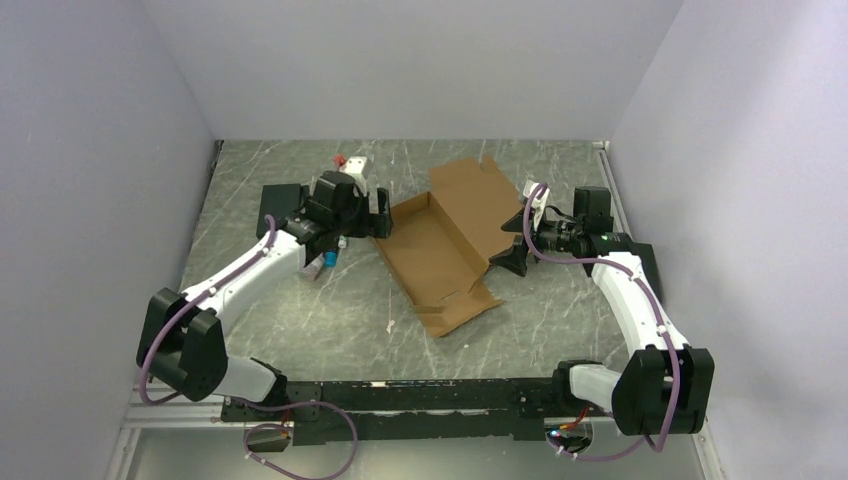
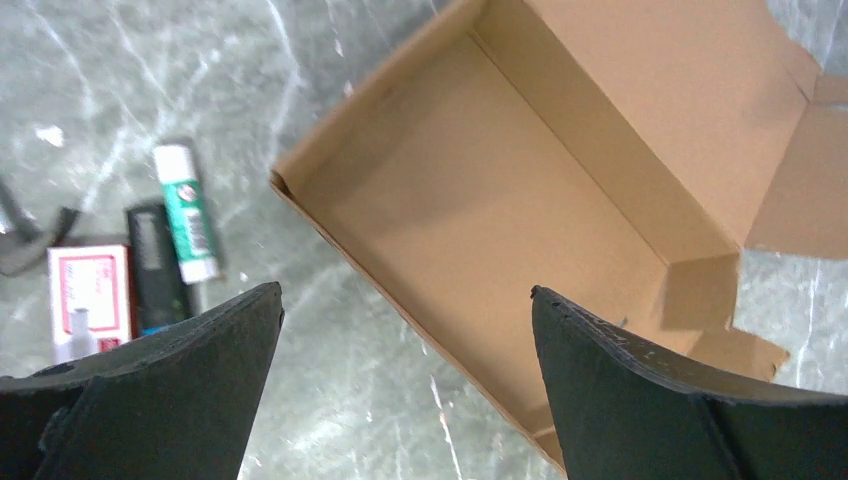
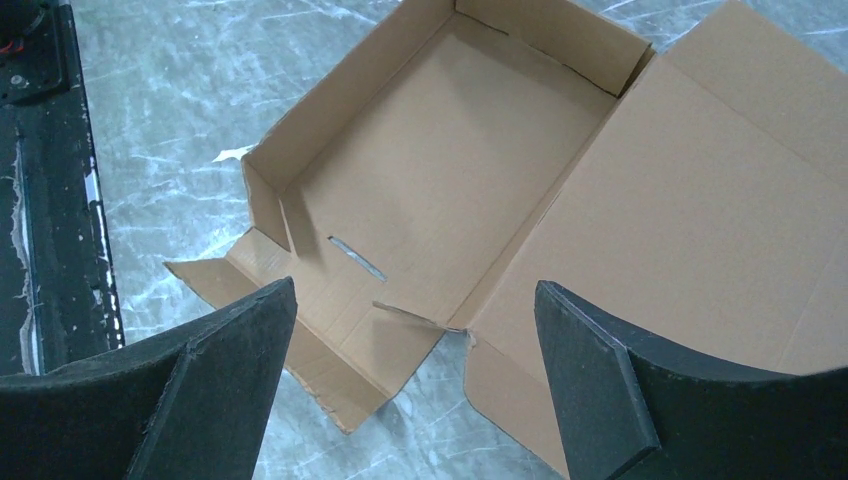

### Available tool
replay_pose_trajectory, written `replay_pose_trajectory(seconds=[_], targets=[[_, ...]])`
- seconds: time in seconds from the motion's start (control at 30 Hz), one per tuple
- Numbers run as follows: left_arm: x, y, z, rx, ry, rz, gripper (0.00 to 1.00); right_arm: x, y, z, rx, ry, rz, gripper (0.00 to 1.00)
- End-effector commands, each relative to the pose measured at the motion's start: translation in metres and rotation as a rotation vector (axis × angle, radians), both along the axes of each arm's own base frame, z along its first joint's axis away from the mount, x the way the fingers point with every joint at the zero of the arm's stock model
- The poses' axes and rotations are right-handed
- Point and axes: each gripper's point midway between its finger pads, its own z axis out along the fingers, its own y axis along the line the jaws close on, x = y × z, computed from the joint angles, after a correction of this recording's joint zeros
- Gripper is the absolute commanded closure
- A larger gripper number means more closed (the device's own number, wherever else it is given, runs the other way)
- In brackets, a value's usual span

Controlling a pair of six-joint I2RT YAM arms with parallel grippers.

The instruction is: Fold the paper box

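The right wrist view shows a slot (image 3: 357, 259) in the paper box (image 3: 440, 170); left fingers (image 2: 190, 390), right fingers (image 3: 640, 390) released.

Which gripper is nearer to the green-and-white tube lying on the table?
Left. The left gripper hovers at the left edge of the paper box, the green-and-white tube just beside it; the right gripper is across the box, at its opposite side.

You have a plain brown paper box (image 1: 440, 250) on a grey desk (image 1: 340, 322) veined with white. Toward the left edge, the glue stick (image 2: 186, 212) is white with a green label, the small carton (image 2: 90, 295) red and white.
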Motion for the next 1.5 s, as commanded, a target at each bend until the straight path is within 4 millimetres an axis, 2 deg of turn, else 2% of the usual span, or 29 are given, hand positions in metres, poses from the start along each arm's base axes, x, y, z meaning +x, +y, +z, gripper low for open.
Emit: replay_pose_trajectory(seconds=[0.0,0.13,0.23,0.4,0.73,0.97,1.1,1.4,1.47], targets=[[0.037,0.011,0.028,0.001,-0.123,-0.04,0.01,-0.001,0.003,0.023,0.019,-0.09,0.047,0.07],[0.067,0.01,0.031,-0.018,-0.18,-0.061,0.0,-0.001,0.003,0.022,0.021,-0.086,0.047,0.07],[0.084,0.01,0.027,-0.02,-0.137,-0.074,0.01,-0.001,0.003,0.022,0.018,-0.088,0.045,0.07],[0.098,-0.001,0.02,-0.052,-0.068,-0.22,0.0,-0.001,0.003,0.023,0.018,-0.09,0.044,0.07],[0.133,-0.001,-0.012,0.135,-0.021,-0.352,0.01,0.001,0.004,0.019,0.03,-0.068,0.04,0.07],[0.136,-0.026,-0.034,0.082,0.005,-0.515,0.1,0.001,0.004,0.019,0.036,-0.064,0.037,0.07],[0.135,-0.042,-0.041,0.046,0.033,-0.588,0.19,0.002,0.004,0.019,0.036,-0.062,0.034,0.07],[0.142,-0.056,-0.072,0.207,0.029,-0.579,0.31,0.002,0.004,0.017,0.034,-0.056,0.03,0.07],[0.143,-0.057,-0.078,0.252,0.023,-0.565,0.37,0.002,0.004,0.017,0.034,-0.057,0.031,0.07]])
